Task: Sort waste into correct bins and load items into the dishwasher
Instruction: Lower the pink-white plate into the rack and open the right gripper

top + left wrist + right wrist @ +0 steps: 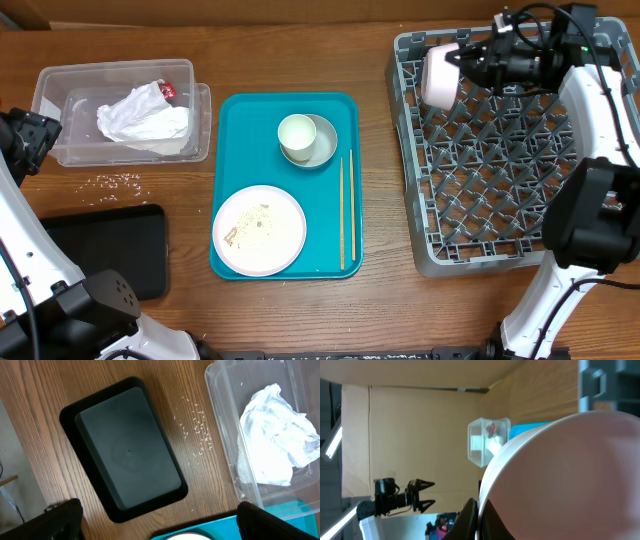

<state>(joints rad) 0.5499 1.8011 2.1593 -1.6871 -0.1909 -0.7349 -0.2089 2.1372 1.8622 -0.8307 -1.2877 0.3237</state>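
1. I am watching the right gripper (pixel 457 58) first. Its fingers are pressed together on the wall of the small white bowl (pixel 438 76), and it is holding the bowl turned on its side.
2. The bowl is hanging at the far left corner of the dish rack (pixel 412 180). I cannot tell whether it is touching the pegs. In the right wrist view the bowl is filling most of the picture, and two dark fingers are showing at its rim.
3. The left gripper (pixel 160 527) is standing wide open and is holding nothing. It is hovering above the table, looking down on the black tray (pixel 127 447) and the rice grains (pixel 197 430).
4. The clear tub (pixel 70 130) is sitting at the far left of the table. The crumpled napkin (pixel 143 118) is lying inside it, with the red scrap (pixel 167 91) just beside the napkin.
5. The rice grains are lying on the bare wood, between the tub and the black tray.
6. The teal tray (pixel 240 140) is lying in the middle of the table. On it, the white cup (pixel 297 135) is standing inside the grey-green bowl (pixel 325 145).
7. The plate (pixel 275 245) is resting on the near part of the teal tray, with crumbs (pixel 250 222) on it.
8. The chopsticks (pixel 343 212) are lying along the right edge of the teal tray, just beside the plate.
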